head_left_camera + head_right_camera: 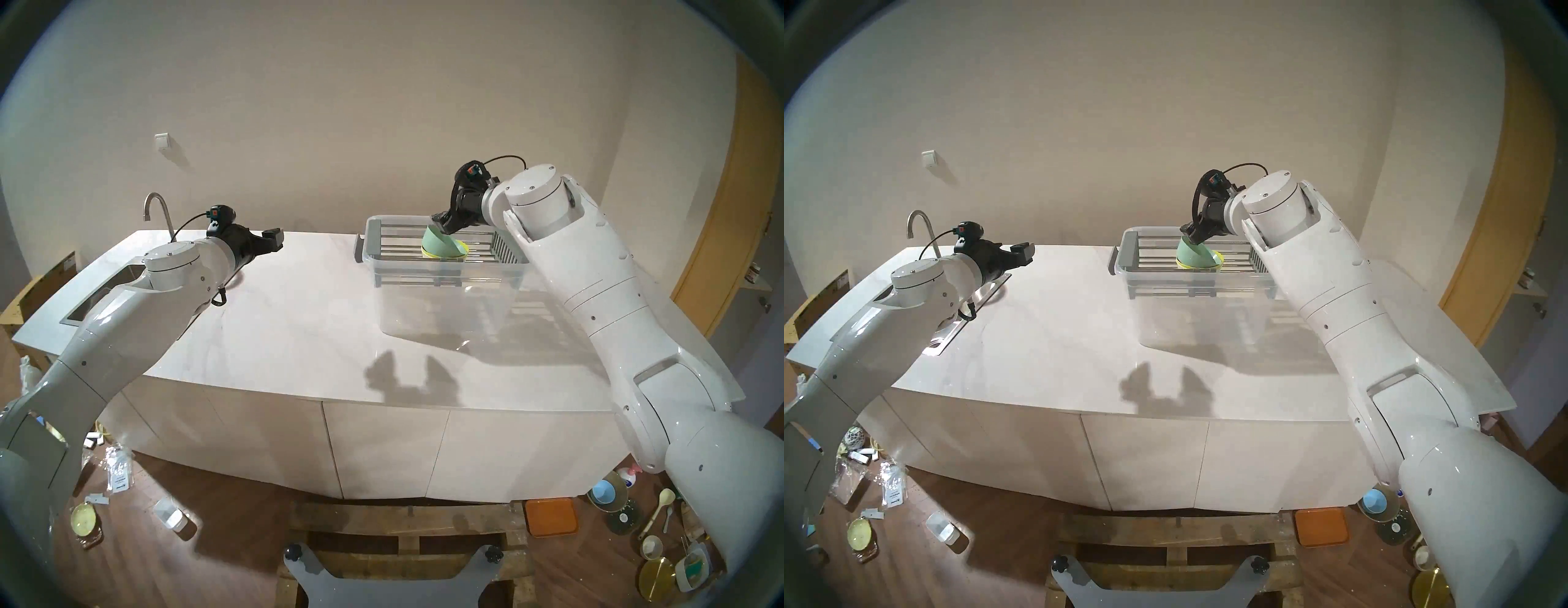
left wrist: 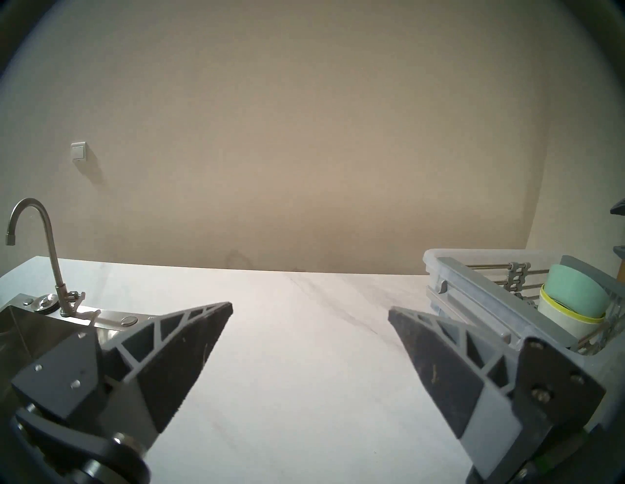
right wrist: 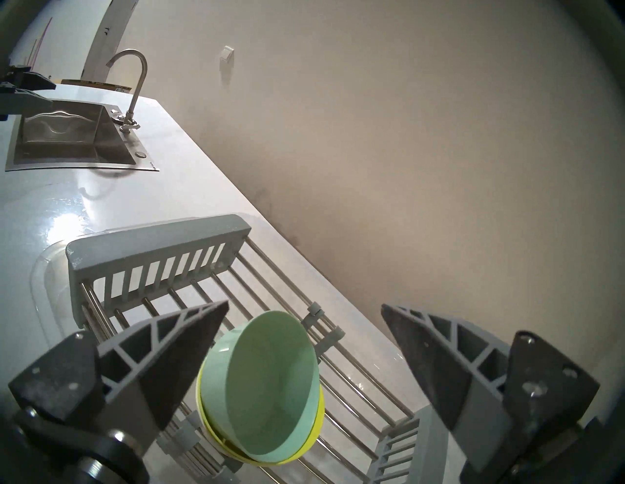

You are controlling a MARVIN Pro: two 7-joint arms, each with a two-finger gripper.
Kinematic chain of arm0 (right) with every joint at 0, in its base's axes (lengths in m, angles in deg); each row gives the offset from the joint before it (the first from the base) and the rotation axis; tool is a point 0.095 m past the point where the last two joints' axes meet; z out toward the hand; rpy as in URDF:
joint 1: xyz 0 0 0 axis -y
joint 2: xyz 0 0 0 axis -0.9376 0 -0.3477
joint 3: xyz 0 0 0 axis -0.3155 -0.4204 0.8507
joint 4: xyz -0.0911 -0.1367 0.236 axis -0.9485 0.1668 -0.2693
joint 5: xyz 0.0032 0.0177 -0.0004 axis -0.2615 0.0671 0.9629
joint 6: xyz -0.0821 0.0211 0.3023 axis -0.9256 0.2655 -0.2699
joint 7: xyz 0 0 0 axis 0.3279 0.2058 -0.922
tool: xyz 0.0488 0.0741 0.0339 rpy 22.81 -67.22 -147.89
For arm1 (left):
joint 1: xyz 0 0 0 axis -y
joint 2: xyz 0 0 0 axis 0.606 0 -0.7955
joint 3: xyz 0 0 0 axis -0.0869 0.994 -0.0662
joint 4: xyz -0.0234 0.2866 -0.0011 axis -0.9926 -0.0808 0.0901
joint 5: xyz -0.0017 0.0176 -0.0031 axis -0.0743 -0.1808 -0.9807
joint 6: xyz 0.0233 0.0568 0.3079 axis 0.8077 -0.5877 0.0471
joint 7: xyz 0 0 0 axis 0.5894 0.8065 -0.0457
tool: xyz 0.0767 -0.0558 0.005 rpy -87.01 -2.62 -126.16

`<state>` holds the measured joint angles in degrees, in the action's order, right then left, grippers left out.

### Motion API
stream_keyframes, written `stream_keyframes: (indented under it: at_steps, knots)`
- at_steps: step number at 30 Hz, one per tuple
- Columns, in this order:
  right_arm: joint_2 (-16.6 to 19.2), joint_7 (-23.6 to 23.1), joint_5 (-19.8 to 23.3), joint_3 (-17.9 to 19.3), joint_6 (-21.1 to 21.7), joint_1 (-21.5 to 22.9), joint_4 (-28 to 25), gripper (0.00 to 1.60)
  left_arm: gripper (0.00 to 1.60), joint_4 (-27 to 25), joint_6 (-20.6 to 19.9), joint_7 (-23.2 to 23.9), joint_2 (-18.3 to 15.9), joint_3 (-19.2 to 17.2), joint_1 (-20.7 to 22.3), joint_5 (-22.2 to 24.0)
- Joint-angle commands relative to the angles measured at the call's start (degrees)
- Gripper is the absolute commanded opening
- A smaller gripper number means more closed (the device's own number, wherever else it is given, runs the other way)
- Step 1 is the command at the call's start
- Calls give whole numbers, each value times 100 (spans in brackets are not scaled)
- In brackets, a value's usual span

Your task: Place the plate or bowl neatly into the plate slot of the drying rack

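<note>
Mint-green bowl (image 3: 270, 388) sat tilted on edge, nested in a yellow bowl (image 3: 313, 442), both resting on the plate slot (image 3: 355, 382) of the drying rack (image 1: 373, 237), which sat atop a clear tub (image 1: 445, 305) on the white surface (image 1: 297, 322). Right claw (image 3: 304, 309) was spread wide & empty: in its wrist view the bowls lay just below and between the two fingers, closer to the left-hand one, no contact visible. In head view the claw hung just above the green bowl's upper rim, pointing slightly down twd it. Rods ran lengthwise along the rack; the bowls' open faces were turned along that line, twd the right arm, so rims stood across the rods, approx as a slotted dish should. Left claw (image 2: 309, 309) was also wide open w/ nothing in it, hovering level over bare surface by the sink (image 2: 20, 321), well apart from the rack, so the right arm was much the nearer. Judgement: placement looked not yet done; next move prob. another close on the bowls, w/ risk of clipping the green rim and toppling the pair.
</note>
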<state>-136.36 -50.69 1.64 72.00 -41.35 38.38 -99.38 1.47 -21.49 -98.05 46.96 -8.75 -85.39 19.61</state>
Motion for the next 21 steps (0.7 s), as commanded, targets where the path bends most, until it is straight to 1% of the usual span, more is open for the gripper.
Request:
stream_keyframes:
  at_steps: [1,10,21]
  knots:
    - [-228,0,-37,-89,-44,299,139,160,160,-89,44,44,-11,-109,183,5]
    - [-424,-14,-49,-279,-67,417,434,160,160,-89,43,43,-11,-109,183,5]
    - [-579,-32,-25,-401,-80,483,690,160,160,-88,44,44,-11,-109,183,5]
